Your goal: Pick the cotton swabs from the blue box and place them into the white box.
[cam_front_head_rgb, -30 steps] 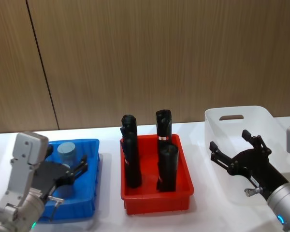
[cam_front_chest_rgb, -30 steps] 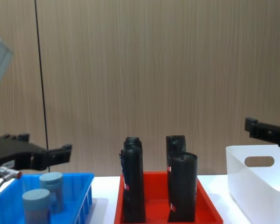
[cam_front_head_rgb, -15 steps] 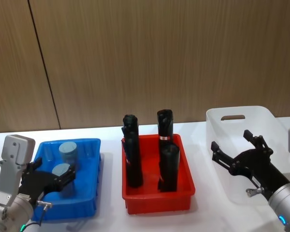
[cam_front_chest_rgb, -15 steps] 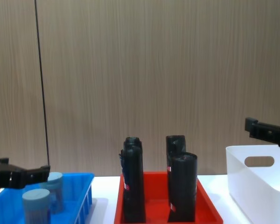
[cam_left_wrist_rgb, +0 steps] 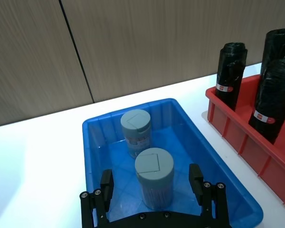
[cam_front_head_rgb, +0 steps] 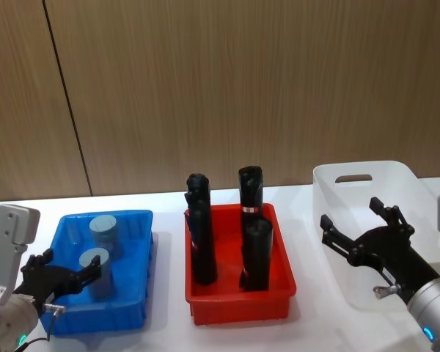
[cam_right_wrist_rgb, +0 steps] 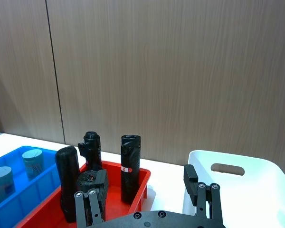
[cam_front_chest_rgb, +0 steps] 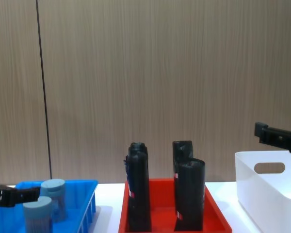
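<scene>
Grey-blue lids top the 2 cotton swabs [cam_front_head_rgb: 95,265], both upright in the blue box [cam_front_head_rgb: 121,214], 1 behind the other. Neither has reached the white box [cam_front_head_rgb: 359,166]. The left gripper [cam_left_wrist_rgb: 151,180] sits low at the blue box's near side, spread wide and holding nothing. In the left wrist view its fingers [cam_left_wrist_rgb: 195,176] frame the nearer jar. I judge this a line-up for a side grasp on that jar first, since it stands in front of the farther one. The right gripper [cam_front_head_rgb: 350,213] hangs over the white box's left wall, likewise spread and empty, probably waiting. Between the 2 boxes stands a red tray [cam_front_head_rgb: 238,308] with 4 tall black packs [cam_front_head_rgb: 200,242]. A carried jar would have to clear their tops.
</scene>
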